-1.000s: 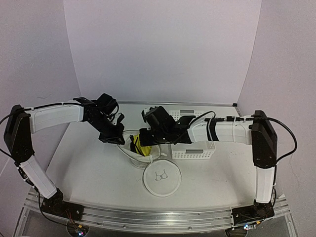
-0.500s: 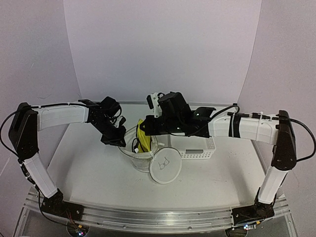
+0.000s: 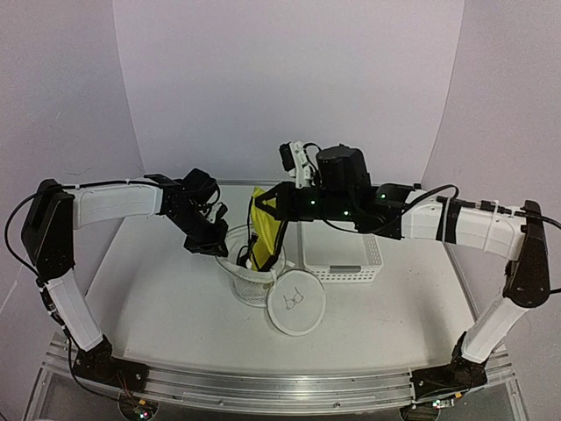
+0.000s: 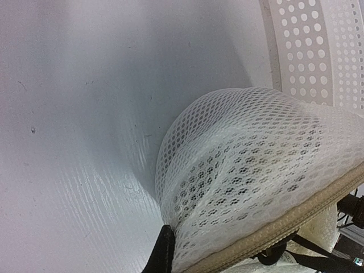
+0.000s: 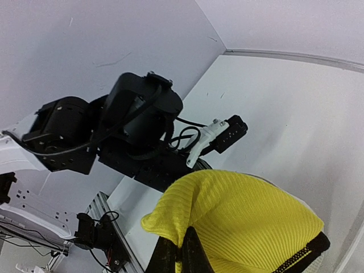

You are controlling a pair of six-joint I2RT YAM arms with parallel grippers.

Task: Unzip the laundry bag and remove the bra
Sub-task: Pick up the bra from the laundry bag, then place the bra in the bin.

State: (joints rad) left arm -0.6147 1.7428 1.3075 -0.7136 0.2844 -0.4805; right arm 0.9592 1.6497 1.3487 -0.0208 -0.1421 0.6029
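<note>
A white perforated basket (image 3: 349,267) stands on the table (image 3: 158,289) just to the right of the bag (image 3: 248,274) and behind its hanging round face (image 3: 296,301). The right arm reaches across above the basket. In the left wrist view the basket's wall (image 4: 318,45) runs close past the mesh (image 4: 244,170). Purple wall (image 3: 289,79) closes the back and sides. The two wrists crowd the bag's mouth from either side. In the right wrist view the left arm's black wrist (image 5: 131,125) fills the space just behind the bra (image 5: 244,222).

The bag sits mid-table with its mouth upward. Whether its base touches the table I cannot tell. Its unzipped round face droops off the near right rim, tilted, with the bra drawing turned up toward the top camera.

The left gripper (image 3: 216,247) is pinched tight on the bag's left rim. One black finger (image 4: 165,253) shows at the mesh beside the zipper tape.

The right gripper (image 3: 256,202) is clamped narrow on the top of the bra (image 3: 266,226), its fingers (image 5: 170,256) biting into the yellow knit. The bra hangs with its long axis near upright, top at the fingers and lower end down in the bag's mouth. Black straps trail at the rim.
</note>
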